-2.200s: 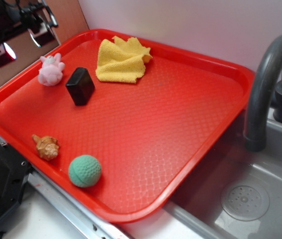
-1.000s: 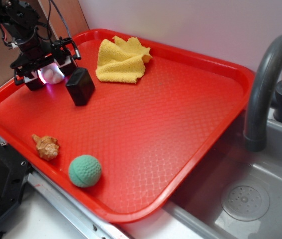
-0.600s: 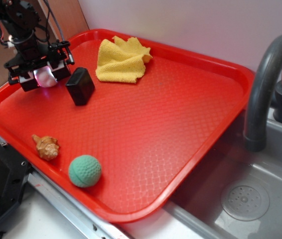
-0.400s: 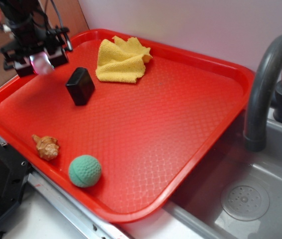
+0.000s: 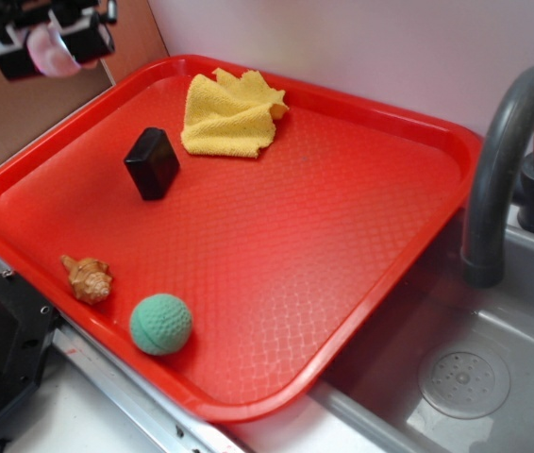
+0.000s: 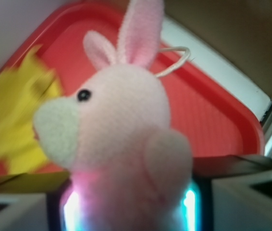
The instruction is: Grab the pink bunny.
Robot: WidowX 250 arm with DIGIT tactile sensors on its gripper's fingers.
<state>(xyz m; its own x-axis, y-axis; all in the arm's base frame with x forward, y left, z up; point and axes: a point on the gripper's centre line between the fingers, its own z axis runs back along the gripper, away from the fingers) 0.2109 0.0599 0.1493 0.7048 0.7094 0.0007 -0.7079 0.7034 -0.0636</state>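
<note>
A WidowX gripper (image 5: 48, 42) holds the pink bunny (image 5: 48, 49) clear of the red tray (image 5: 380, 236), its jaws closed on the toy's lower body, up beyond the tray's far left corner in the exterior view. In the wrist view the bunny (image 6: 121, 144) fills the frame, upright, ears up and snout turned toward the yellow cloth (image 6: 16, 125) blurred below it, with the red tray (image 6: 213, 115) well beneath. The grasp looks made and the lift under way; judged from this, the grab itself is all but done, and what remains is only to keep the jaws firm on a soft body that could slip or squash, and to avoid jerking it loose.

On the tray, the yellow cloth (image 5: 232, 115) lies crumpled near the far rim. A black block (image 5: 152, 162) sits just in front of the cloth and to its left, apart from it. A tan seashell (image 5: 88, 278) rests near the tray's near-left rim, and a green ball (image 5: 161, 324) sits just beside the shell, toward the near edge. None of these touches the toy or lies under the gripper. Off the tray's right side a grey faucet (image 5: 508, 160) arches over a sink (image 5: 465, 377), well apart from the arm, so nothing appears to block the way
</note>
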